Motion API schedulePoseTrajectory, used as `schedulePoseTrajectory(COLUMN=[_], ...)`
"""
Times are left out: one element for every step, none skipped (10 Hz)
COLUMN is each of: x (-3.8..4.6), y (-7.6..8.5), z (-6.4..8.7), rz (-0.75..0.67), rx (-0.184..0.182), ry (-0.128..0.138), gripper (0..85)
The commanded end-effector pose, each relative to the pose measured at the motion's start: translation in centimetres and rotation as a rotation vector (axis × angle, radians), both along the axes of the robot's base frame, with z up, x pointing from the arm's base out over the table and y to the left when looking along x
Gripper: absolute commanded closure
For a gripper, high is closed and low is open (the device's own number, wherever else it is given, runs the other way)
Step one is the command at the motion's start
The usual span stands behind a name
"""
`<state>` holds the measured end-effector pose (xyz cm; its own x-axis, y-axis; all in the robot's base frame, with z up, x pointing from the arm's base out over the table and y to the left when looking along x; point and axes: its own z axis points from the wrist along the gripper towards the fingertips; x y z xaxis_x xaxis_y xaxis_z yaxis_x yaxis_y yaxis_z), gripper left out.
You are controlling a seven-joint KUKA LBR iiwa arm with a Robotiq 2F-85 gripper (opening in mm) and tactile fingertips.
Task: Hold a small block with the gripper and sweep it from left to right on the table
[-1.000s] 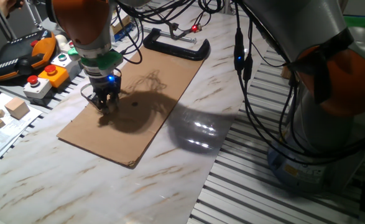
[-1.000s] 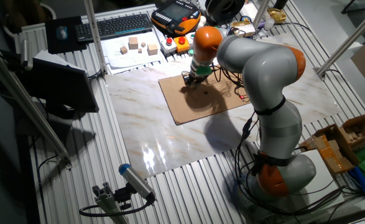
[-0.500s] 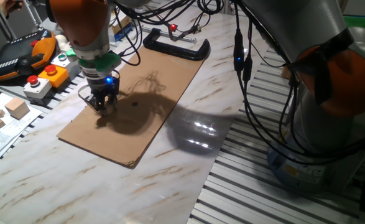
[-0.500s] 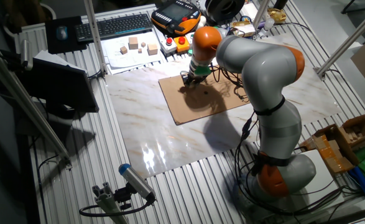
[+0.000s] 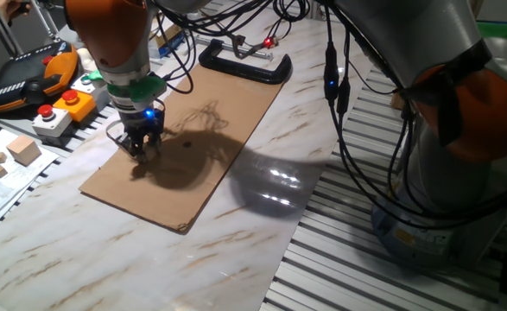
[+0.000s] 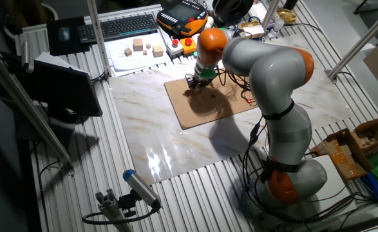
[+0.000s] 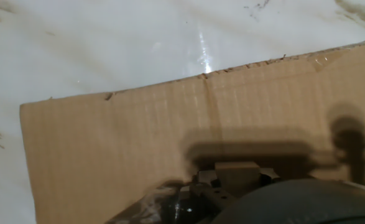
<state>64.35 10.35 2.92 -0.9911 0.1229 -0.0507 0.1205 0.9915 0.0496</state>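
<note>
The small block (image 7: 237,169) sits pinched in my gripper (image 5: 140,149), pressed onto the cardboard sheet (image 5: 203,138) near its left end, by the desk's (image 5: 106,250) far edge.

A white bench (image 5: 106,250) veined in thin tan streaks carries a plain brown cardboard sheet (image 5: 210,147) crossed by dark cable shadows. The black pincer (image 5: 139,152) shows a blue light beneath a green ring, on an orange and grey arm (image 6: 266,64). Pale wooden cubes (image 6: 138,45) sit on white paper beside an orange and black handset (image 5: 28,73); a black clamp (image 5: 244,62) lies beyond.
</note>
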Motion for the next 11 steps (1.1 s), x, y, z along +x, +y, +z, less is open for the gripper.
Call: schedulePoseTrajectory(x=[-0.06,-0.03,-0.03,-0.05,-0.05,-0.04,-0.05,-0.05,-0.05,-0.05,-0.04], y=[0.1,0.2,0.4,0.5,0.6,0.7,0.8,0.9,1.0,1.1,1.2], z=[-0.1,0.0,0.0,0.0,0.0,0.0,0.0,-0.1,-0.2,-0.1,-0.1], rz=[-0.001,-0.003,-0.003,-0.003,-0.004,-0.006,-0.007,-0.009,-0.01,-0.012,-0.013], rx=[0.002,0.002,-0.001,-0.001,-0.001,-0.001,-0.001,0.0,0.001,0.002,0.002], ry=[0.001,0.001,0.001,0.001,0.003,0.003,0.003,0.003,0.001,0.001,0.002], gripper=[84.3,84.3,84.3,84.3,84.3,84.3,84.3,84.3,84.3,84.3,84.3])
